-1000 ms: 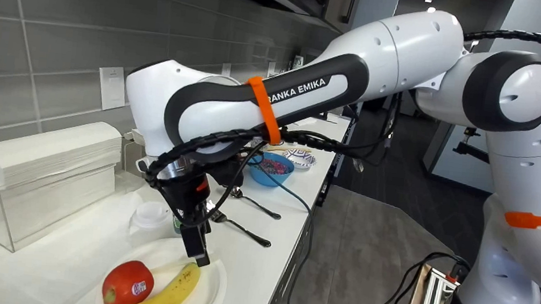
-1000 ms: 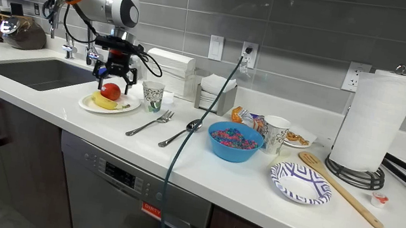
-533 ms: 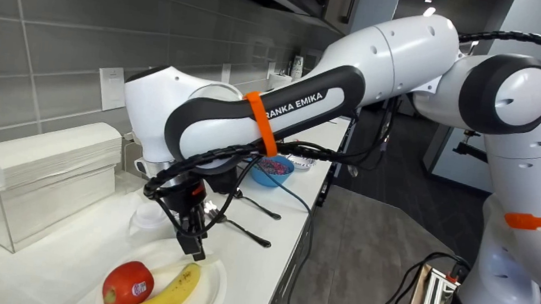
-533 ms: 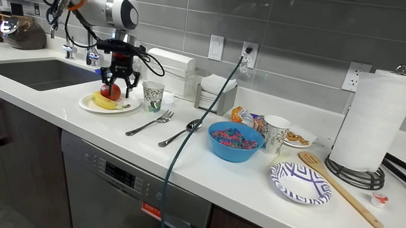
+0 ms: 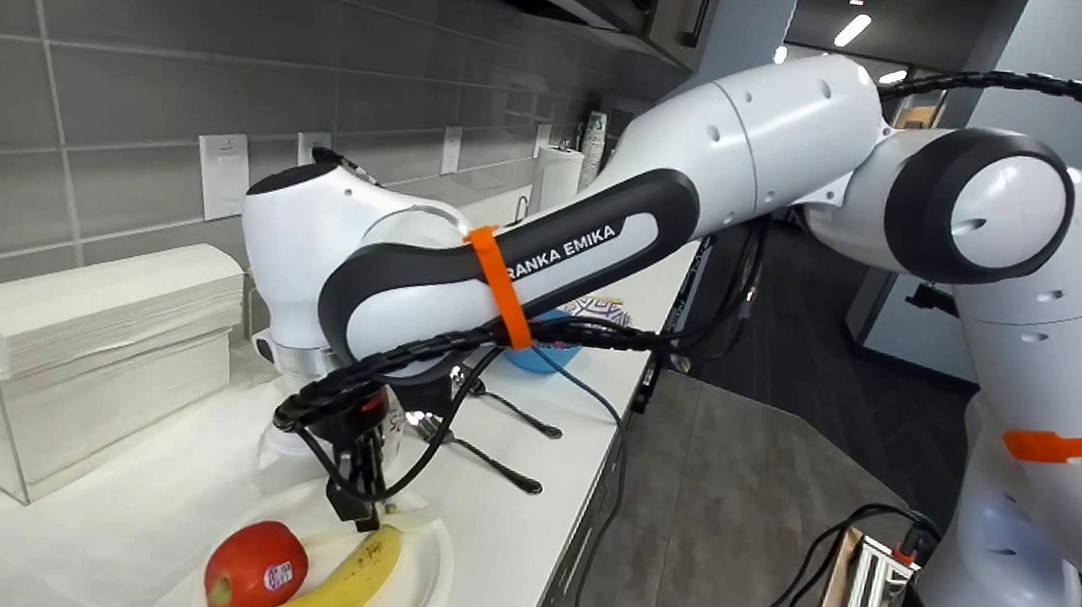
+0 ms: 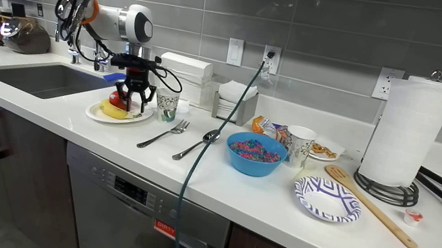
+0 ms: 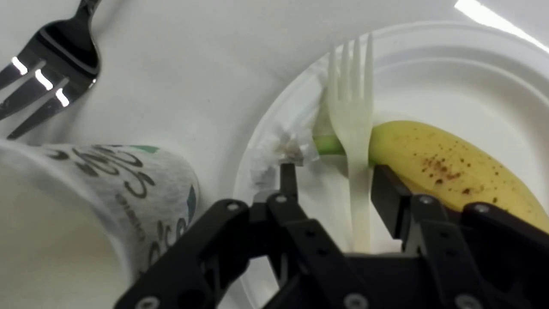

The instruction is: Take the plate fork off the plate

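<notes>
The plate fork (image 7: 354,116) looks pale off-white, lying across the banana stem on the round white plate (image 7: 476,51), its tines over the rim. In the wrist view my gripper (image 7: 336,186) stands partly open, its fingertips on either side of the fork's handle, with a gap on both sides. The right finger is closer to the handle and beside the banana (image 7: 454,167). In both exterior views the gripper (image 5: 353,515) is low over the plate (image 5: 438,574), and the fork is small and hard to make out. The handle's lower end is hidden by the gripper.
A patterned paper cup (image 7: 141,184) stands close beside the gripper. A red fruit (image 5: 257,570) lies on the plate with the banana. A dark metal fork (image 6: 164,134) and a spoon (image 6: 197,144) lie on the counter, then a blue bowl (image 6: 253,165). A napkin stack (image 6: 190,78) stands behind.
My gripper has come down toward the plate and shifted toward the paper cup. Its fingers have drawn closer together. Fruit, plate and cutlery have stayed in place.
</notes>
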